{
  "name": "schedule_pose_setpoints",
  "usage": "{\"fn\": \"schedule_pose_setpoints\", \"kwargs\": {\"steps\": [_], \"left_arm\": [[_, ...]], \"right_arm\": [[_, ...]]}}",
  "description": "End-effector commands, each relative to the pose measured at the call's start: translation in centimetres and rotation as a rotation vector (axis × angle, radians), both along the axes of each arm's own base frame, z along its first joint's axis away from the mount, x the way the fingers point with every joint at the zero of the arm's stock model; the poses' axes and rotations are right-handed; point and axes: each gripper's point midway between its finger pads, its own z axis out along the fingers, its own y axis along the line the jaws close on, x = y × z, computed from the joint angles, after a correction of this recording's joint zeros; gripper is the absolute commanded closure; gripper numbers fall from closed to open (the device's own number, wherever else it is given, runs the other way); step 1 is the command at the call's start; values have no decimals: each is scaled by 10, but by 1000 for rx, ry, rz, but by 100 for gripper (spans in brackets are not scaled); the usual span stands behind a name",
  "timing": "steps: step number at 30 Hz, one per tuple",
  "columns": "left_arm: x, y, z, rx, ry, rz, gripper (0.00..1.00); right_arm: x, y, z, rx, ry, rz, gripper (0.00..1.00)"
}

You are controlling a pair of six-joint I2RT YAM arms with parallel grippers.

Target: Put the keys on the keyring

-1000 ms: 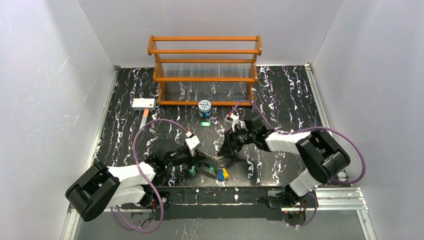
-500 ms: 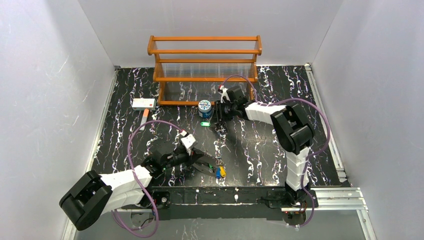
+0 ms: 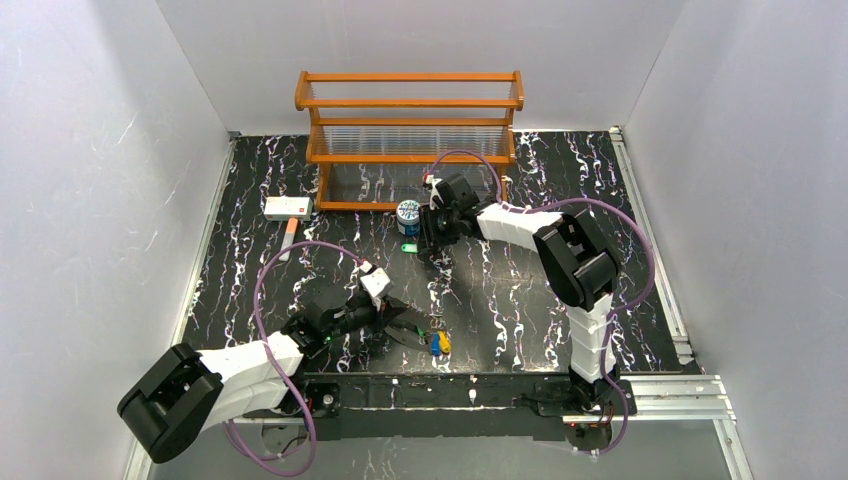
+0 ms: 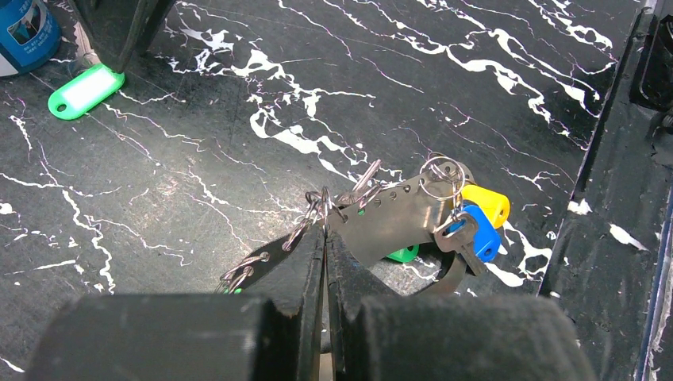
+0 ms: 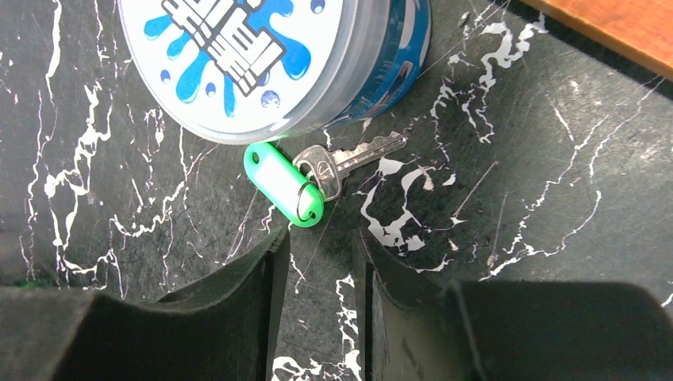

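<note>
While shut, left tool (image 4: 324,228) on keyring (image 4: 397,213)

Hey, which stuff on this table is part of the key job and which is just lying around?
Job: keyring, blue key, yellow key, green-tagged key.
Lying about: blue-and-white can, wooden rack, white box.

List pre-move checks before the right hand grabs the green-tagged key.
1. Right hand open: ok, jaws apart, nothing between them.
2. Green-tagged key in line with the gap: ok, tag lies just ahead of the fingertips.
3. Clearance from blue-and-white can: cannot tell, tag end sits at its rim.
4. Left hand shut on keyring: ok.
5. Blue key and yellow key on keyring: ok, both look attached.
</note>
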Motion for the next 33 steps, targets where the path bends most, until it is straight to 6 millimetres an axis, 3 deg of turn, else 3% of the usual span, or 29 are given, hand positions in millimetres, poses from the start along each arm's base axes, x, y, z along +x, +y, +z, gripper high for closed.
{"fn": "schedule_pose_setpoints", "kwargs": {"steps": [1, 8, 18, 25, 28, 33], "left_arm": [[1, -1, 4, -11, -12, 4, 100], [1, -1, 5, -15, -8, 7, 100], [0, -2, 5, -20, -3, 3, 100], [0, -1, 5, -21, -4, 3, 100], [0, -2, 6, -21, -4, 3, 100], [1, -1, 6, -21, -5, 7, 100]], "right_arm": [[10, 5, 11, -12, -50, -1, 56], [12, 8, 6, -45, -74, 6, 58], [12, 23, 15, -13, -98, 45, 58], [18, 21, 13, -50, -114, 15, 61], [21, 19, 12, -67, -131, 8, 69], [21, 21, 17, -64, -145, 23, 95]]}}
